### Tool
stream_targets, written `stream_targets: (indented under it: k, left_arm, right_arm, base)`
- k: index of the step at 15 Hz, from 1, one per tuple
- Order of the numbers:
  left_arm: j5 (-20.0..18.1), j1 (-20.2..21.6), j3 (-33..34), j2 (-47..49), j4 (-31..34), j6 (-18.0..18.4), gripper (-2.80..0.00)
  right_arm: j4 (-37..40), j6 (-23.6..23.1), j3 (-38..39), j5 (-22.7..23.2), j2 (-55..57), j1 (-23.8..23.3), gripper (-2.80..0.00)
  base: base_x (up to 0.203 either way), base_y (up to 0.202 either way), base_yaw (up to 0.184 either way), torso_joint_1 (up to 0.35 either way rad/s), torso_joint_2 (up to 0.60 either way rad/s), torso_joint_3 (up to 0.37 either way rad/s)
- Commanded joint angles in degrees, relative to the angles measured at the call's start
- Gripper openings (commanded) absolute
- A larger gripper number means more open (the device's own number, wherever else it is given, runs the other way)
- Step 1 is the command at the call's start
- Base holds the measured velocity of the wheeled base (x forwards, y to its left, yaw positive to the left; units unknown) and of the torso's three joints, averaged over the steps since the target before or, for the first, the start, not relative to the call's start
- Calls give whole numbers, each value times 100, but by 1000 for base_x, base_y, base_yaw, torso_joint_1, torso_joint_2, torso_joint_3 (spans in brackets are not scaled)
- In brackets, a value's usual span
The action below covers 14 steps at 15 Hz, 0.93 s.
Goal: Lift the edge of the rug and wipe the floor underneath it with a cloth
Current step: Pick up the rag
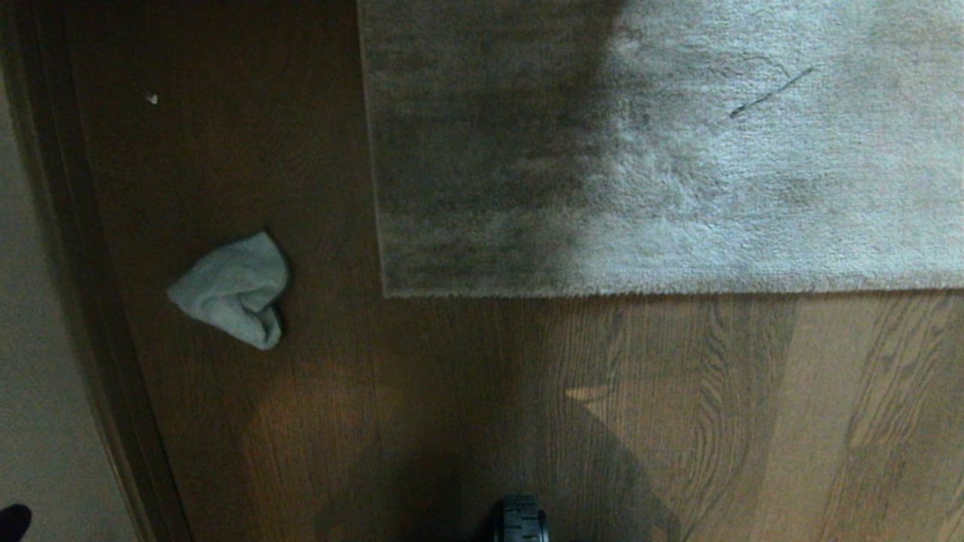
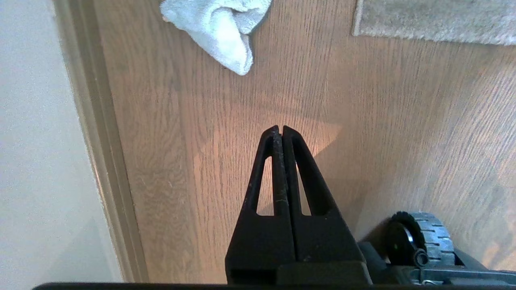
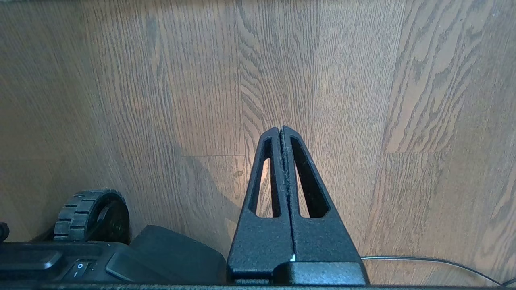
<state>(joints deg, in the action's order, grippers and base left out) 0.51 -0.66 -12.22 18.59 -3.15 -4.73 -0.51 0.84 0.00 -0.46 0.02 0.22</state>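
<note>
Where the brown wood-grain plank floor (image 1: 422,391) meets a pale wall with a dark baseboard (image 1: 90,316) on the robot's left, a small, crumpled, pale grey-blue terry cloth (image 1: 235,290) lies on the bare planks. It sits between the baseboard and the large, short-pile, grey-beige rug (image 1: 678,150), apart from both. The rug edge (image 1: 663,292) lies flat on the floor, its straight hem running across the head view and its square corner (image 1: 385,292) pointing toward the cloth's side. A thin dark thread-like line (image 1: 772,92) lies on the pile farther back, and a tiny white speck (image 1: 151,98) sits on the planks near the baseboard.

Only a small dark bit of the left arm appears in the head view, at the lower left corner; a black ribbed wheel (image 1: 520,519) of the base shows at the near edge. In the left wrist view the left gripper (image 2: 281,128) hangs above bare floor with its black fingers (image 2: 298,169) pressed together, holding nothing, its tips pointing toward the cloth (image 2: 221,28) and well short of it; the rug's corner (image 2: 356,30) shows beyond. In the right wrist view the right gripper (image 3: 280,129) is over bare planks, its fingers (image 3: 300,177) likewise closed tight and empty, with the base wheel (image 3: 90,215) and a thin cable (image 3: 435,262) nearby.
</note>
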Motion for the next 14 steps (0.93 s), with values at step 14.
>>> stream_targets:
  k: [14]
  left_arm:
    - [221, 259, -255, 4278, -3442, 271, -280]
  right_arm:
    - [-2, 3, 0, 2, -2, 4, -280]
  base:
    - [0, 0, 0, 0, 0, 0]
